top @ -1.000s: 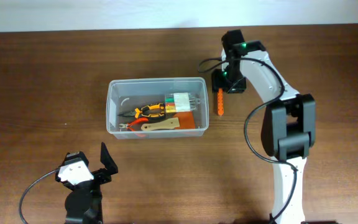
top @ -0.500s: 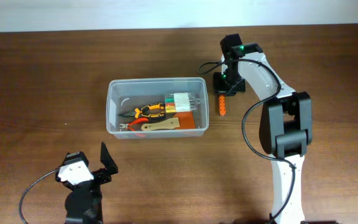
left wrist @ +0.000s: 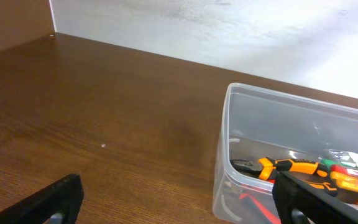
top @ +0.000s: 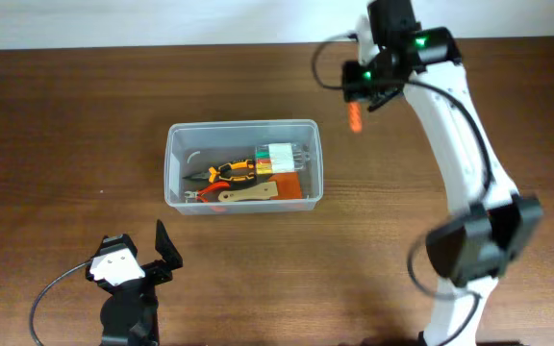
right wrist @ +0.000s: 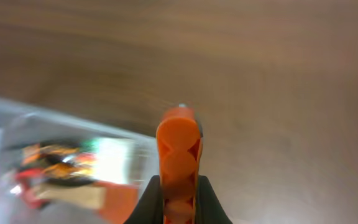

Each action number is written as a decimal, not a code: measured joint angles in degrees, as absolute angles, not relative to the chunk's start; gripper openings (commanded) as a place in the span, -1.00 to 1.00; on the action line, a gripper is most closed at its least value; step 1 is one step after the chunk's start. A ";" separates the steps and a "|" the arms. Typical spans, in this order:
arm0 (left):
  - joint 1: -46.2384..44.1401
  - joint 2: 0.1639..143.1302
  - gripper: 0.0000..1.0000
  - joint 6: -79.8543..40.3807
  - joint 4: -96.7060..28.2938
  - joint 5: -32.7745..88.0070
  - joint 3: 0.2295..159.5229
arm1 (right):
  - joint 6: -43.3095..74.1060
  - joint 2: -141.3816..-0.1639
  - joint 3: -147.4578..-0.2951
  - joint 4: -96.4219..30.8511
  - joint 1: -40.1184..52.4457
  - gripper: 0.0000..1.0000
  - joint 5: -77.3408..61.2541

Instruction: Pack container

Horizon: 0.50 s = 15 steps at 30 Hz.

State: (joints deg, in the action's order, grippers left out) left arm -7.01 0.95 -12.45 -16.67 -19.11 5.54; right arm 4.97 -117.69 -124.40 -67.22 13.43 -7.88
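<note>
The container [top: 242, 124] sits mid-table, its long sides running left to right. Inside it lie orange-and-black pliers [top: 229, 173], a clear green-and-white item [top: 285, 157] and a tan flat piece [top: 248, 195].

The right gripper [top: 358, 94] is beyond the container's far right corner and apart from it. Its fingers [right wrist: 211, 206] pinch an orange tool [right wrist: 179, 158] that sticks out from between them. In the right wrist view the container is a blur to the left of the tool, clear of both fingers.

The left gripper [left wrist: 176, 190] is near the table's near left edge, just off the container's near left corner. Its dark fingers [left wrist: 58, 198] are spread wide with nothing between them, and the container's left end wall stands ahead beside the right-hand finger.
</note>
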 measured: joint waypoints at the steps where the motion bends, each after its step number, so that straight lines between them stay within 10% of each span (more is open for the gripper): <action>1: -7.01 0.95 0.98 -12.45 -16.67 -19.11 5.54 | 2.00 -115.85 -125.08 -66.98 15.18 -0.92 -8.75; 15: -7.01 0.95 0.98 -12.45 -16.67 -19.11 5.54 | -46.30 -128.68 -123.00 -66.61 35.75 -0.86 -13.87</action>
